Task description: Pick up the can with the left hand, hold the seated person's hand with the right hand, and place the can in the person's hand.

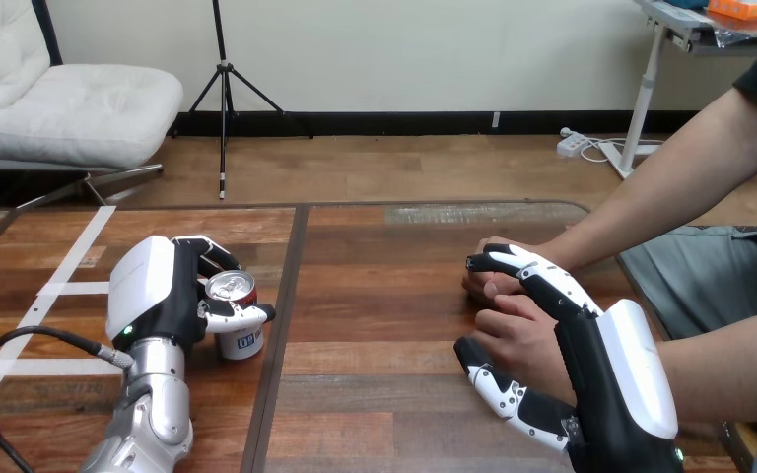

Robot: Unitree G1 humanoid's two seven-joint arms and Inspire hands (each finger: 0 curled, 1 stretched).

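The worktop is made of dark reddish wooden planks, and a dark seam runs from its far edge to its near edge, splitting it into a left and a right half. On the left half, white tape strips are stuck flat to the wood. A can stands upright just left of the seam. On the right half lie a person's farther hand and nearer hand, close together. A paler worn patch marks the far edge.
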